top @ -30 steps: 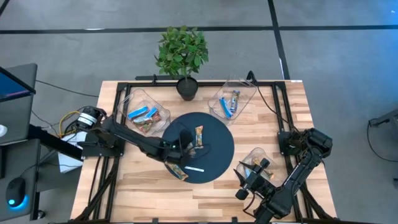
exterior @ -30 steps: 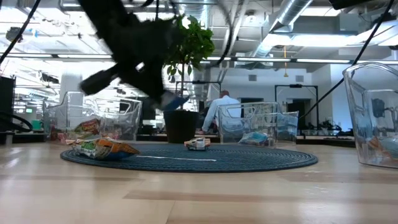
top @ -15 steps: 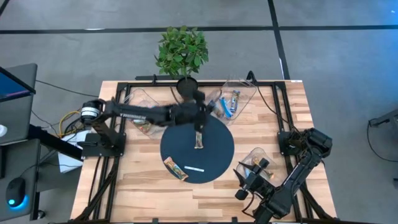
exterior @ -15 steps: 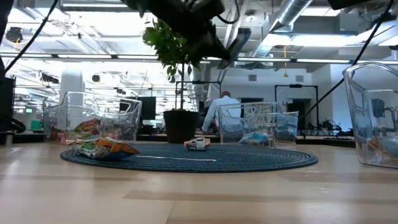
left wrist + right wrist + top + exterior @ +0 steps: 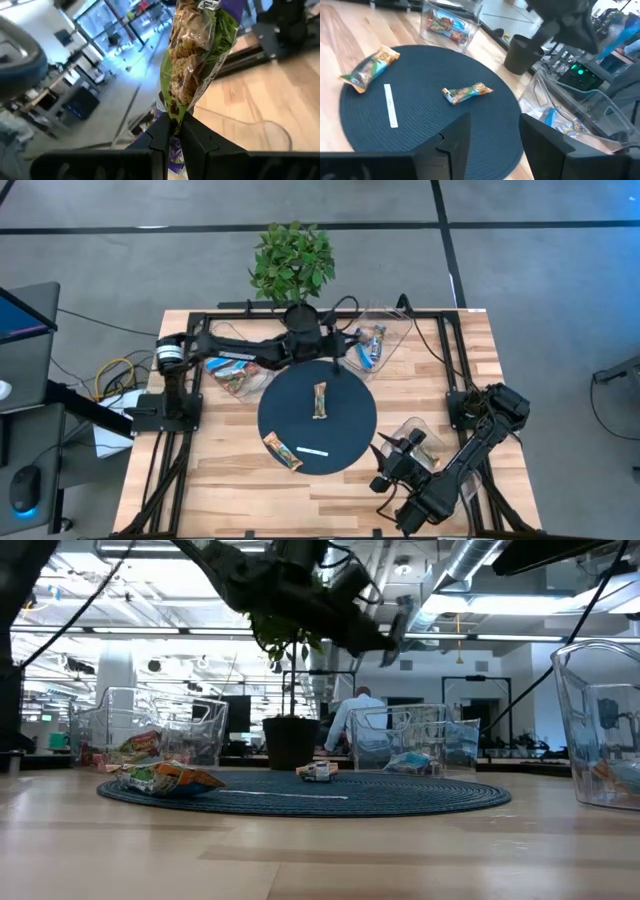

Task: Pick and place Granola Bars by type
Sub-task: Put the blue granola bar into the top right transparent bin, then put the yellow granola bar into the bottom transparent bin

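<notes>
Left gripper point(image 5: 345, 350): I've swung it from the mat point(image 5: 355, 395) to 12 o'clock, beside the blue-bar tray point(image 5: 390, 332).
Left wrist view only: fingers point(image 5: 160, 135) pinch a green-wrapped bar point(image 5: 195, 55).
Right gripper point(image 5: 388, 470): 5 o'clock, fingers apart, empty.
Mat: two bars point(image 5: 320, 400).

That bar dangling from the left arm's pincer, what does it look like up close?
The held bar has a shiny wrapper, green along its edges with a purple patch near the top, printed with a picture of oat clusters. It looks like thin crinkled plastic film. The left pincer is shut on one end of it, the two dark fingers squeezing the wrapper flat, so the rest sticks out past them, slightly bent. Nothing else touches it. Seen from overhead, the pincer is up near the potted plant.
</notes>
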Tool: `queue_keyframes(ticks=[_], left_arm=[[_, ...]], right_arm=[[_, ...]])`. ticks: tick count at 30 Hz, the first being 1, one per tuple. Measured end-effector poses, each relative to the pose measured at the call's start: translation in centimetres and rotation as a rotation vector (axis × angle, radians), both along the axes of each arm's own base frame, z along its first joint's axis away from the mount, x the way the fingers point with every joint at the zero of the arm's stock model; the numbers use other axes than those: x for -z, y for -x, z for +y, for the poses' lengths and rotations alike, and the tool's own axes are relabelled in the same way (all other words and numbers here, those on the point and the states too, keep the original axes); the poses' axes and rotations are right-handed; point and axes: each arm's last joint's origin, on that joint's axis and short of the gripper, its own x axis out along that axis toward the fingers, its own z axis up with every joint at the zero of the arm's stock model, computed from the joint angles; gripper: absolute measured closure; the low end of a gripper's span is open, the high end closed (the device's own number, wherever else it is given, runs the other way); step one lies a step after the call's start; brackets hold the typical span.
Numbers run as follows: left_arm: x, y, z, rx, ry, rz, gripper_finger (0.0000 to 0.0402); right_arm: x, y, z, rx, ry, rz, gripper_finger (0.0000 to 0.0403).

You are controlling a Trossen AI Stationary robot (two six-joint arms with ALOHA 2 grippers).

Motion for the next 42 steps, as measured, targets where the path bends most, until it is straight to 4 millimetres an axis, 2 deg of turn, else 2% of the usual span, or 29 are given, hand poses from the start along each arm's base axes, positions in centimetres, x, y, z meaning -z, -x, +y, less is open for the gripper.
queue_keyframes(ticks=[7,12,20,25,28,32,35,38,42], left_arm=[[2.1,-2.4,1.9,-0.090,0.089,0.114,0.0370],[2.1,-3.7,2.2,-0.103,0.092,0.141,0.0339],[1.9,-3.6,2.4,-0.191,0.080,0.157,0.0257],[1.7,-3.1,1.7,-0.212,0.027,0.255,0.0227],[-0.4,-2.4,0.3,-0.170,-0.002,0.285,0.0222],[-4.9,-0.1,-2.4,-0.080,-0.014,0.300,0.0222],[-8.6,2.7,-4.8,0.011,0.018,0.307,0.0223],[-11.9,6.5,-7.0,0.113,0.095,0.324,0.0223],[-14.2,11.6,-9.4,0.277,0.256,0.388,0.0224]], right_arm=[[0.0,0.2,0.2,-0.007,-0.001,0.000,0.0242],[0.0,0.4,0.4,-0.011,-0.006,0.010,0.0246],[0.0,0.5,0.6,-0.016,-0.015,0.010,0.0250],[0.0,0.6,0.7,-0.020,-0.019,0.006,0.0250],[0.1,0.6,0.7,-0.020,-0.021,0.005,0.0253],[0.0,0.3,0.4,-0.007,-0.019,0.002,0.0256],[0.1,-0.2,0.0,0.010,-0.026,-0.005,0.0257],[0.1,-0.9,-0.5,0.036,-0.036,-0.016,0.0257],[0.3,-2.2,-1.5,0.084,-0.056,-0.034,0.0255]])
